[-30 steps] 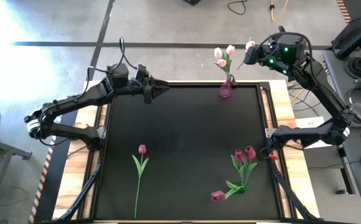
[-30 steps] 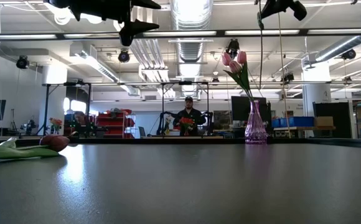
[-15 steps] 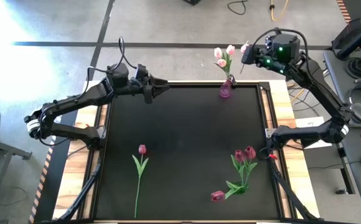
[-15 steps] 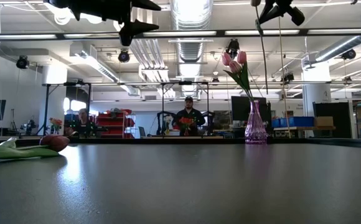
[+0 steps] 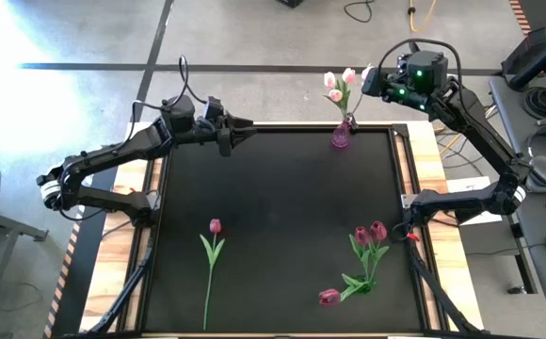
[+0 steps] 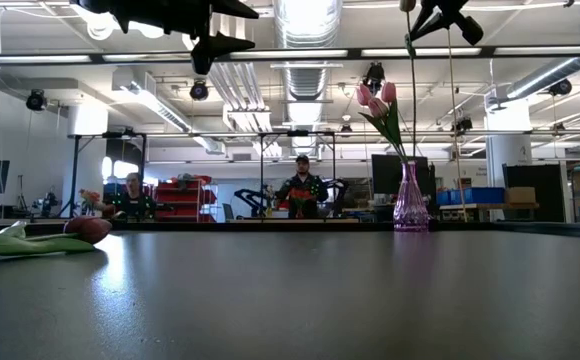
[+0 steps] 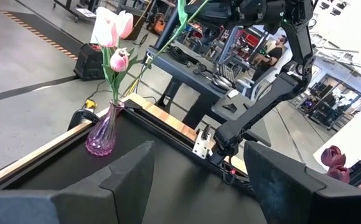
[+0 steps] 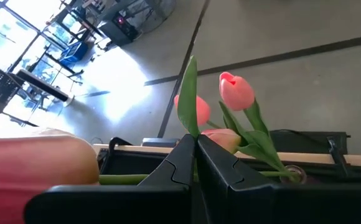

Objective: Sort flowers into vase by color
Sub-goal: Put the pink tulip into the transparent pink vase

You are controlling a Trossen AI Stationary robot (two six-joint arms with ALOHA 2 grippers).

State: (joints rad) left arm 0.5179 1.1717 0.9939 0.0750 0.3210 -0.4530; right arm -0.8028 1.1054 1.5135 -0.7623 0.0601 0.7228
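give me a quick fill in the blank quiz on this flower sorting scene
1. The right gripper is shut on a pale pink tulip, held high beside the ____ vase.
2. The vase already holds ____ pale pink tulips.
3. The lone dark magenta tulip lies apart from the other three dark tulips, on the ____ arm's side of the table.
4. The left gripper hovers open, holding ____.

Missing words: purple; three; left; nothing

Beyond my black table point(image 5: 282, 188) with its pale wooden edge point(image 5: 431, 169) I see grey floor crossed by a dark line point(image 5: 207, 66), two people point(image 6: 303, 190) at distant benches (both seated, it seems), and ceiling lights point(image 6: 305, 20).
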